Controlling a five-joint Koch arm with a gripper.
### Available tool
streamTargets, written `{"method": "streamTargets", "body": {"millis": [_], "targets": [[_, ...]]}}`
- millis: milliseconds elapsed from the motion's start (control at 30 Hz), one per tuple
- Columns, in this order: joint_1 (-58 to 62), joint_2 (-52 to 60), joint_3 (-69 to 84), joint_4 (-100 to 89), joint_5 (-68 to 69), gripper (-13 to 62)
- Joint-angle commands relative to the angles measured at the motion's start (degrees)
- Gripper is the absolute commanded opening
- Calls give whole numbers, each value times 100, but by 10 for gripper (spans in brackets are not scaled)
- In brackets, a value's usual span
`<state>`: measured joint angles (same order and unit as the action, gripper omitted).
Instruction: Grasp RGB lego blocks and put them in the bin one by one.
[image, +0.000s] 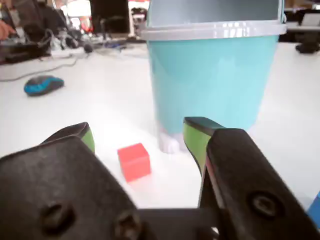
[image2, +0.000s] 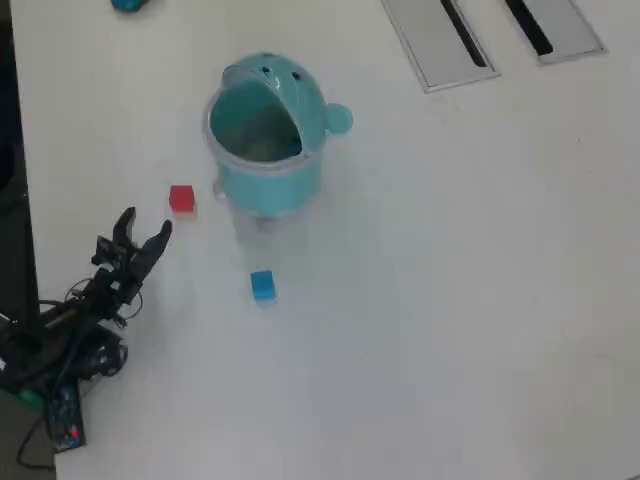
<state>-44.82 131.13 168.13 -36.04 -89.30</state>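
Observation:
The red lego block lies on the white table, ahead of my gripper and between the lines of its two green-padded fingers. The gripper is open and holds nothing. In the overhead view it sits a little below and left of the red block. The teal bin stands just right of the red block, its domed lid tipped back and its mouth open. A blue block lies below the bin in the overhead view; a blue corner shows at the right edge of the wrist view.
A teal-blue rounded object lies far off on the table. Two grey slotted panels sit at the top right of the overhead view. Cables and a small board lie at the arm's base.

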Motion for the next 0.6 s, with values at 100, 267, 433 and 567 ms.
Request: {"method": "streamTargets", "body": {"millis": [100,267,433,567], "targets": [[-97,334,-1046,1881,-624,323],[-246,308,-1415,3094,-422,322],[-343,123,-1679,3524,-431,311],[-448,-246,-2153,3604,-439,311]]}}
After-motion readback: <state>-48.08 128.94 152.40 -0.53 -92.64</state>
